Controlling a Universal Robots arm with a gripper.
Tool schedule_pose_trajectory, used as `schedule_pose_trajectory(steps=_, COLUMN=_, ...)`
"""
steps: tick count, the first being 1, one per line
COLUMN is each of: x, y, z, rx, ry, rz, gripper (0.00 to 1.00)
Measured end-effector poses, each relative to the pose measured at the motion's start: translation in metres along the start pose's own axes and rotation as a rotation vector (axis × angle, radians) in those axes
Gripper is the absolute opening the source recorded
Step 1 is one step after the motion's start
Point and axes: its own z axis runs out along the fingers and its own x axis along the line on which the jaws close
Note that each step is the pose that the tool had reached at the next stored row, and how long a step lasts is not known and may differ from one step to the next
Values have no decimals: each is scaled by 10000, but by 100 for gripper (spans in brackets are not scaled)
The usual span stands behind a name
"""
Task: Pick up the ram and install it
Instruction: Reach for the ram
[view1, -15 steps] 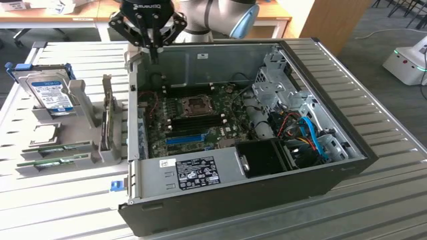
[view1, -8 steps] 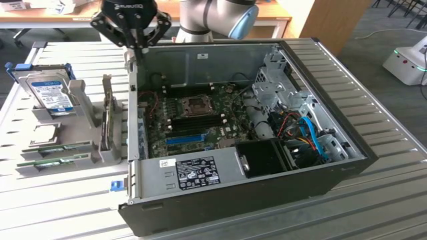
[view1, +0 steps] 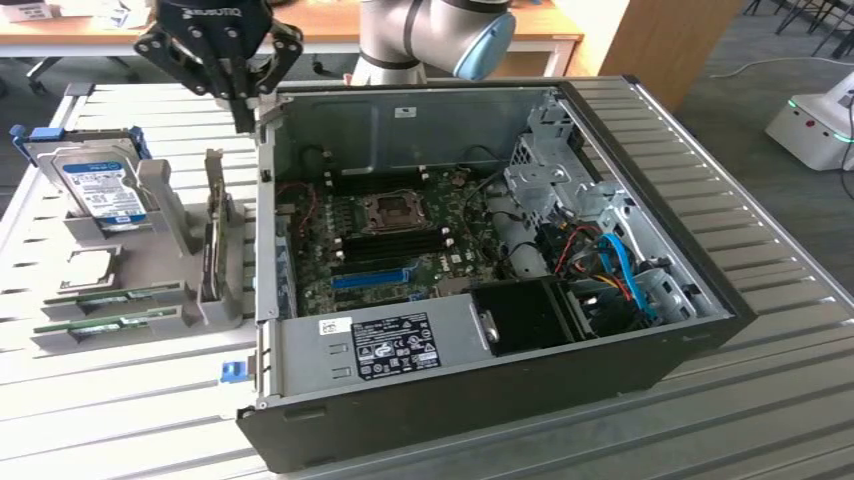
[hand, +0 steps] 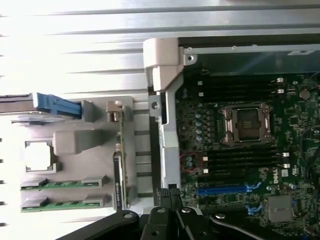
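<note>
1. Tabletop (view1: 120, 420): ribbed metal, with bare room at the near corner on the exterior view's left and along the case's right side.
2. Case (view1: 534, 400): lies on its side, open upward. A blue clip (view1: 232, 372) sits at its near left corner.
3. Rack (view1: 160, 200): grey, just beside the case's left wall, with only a narrow gap between them.
4. Ram (view1: 114, 294) (hand: 62, 184): stands on its long edge in a slot at the rack's near end, untouched and well apart from the gripper. A second stick (view1: 107, 324) (hand: 62, 204) stands parallel, just nearer.
5. Beyond them on the rack are a square chip (view1: 87, 265) and then a drive (view1: 100, 185) with a blue label, standing upright. A thin board (view1: 214, 215) stands on edge on the side of the rack nearest the case.
6. Motherboard (view1: 400, 240): exposed, with open room above it. Black slots (hand: 240, 160) flank the socket (view1: 395, 210), and a blue slot (view1: 371, 277) lies nearer.
7. Gripper (view1: 244, 120) (hand: 169, 192): closed with its fingers together, holding nothing. It hangs above the case's far left edge, close to the wall's rim.
8. Arm (view1: 427, 40): rises behind the case's far wall. A wooden desk (view1: 334, 30) stands beyond it.
</note>
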Motion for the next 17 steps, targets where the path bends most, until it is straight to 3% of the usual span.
schedule_pose_trajectory(steps=17, x=522, y=-39, z=-7, rx=0, ry=0, rz=0, gripper=11)
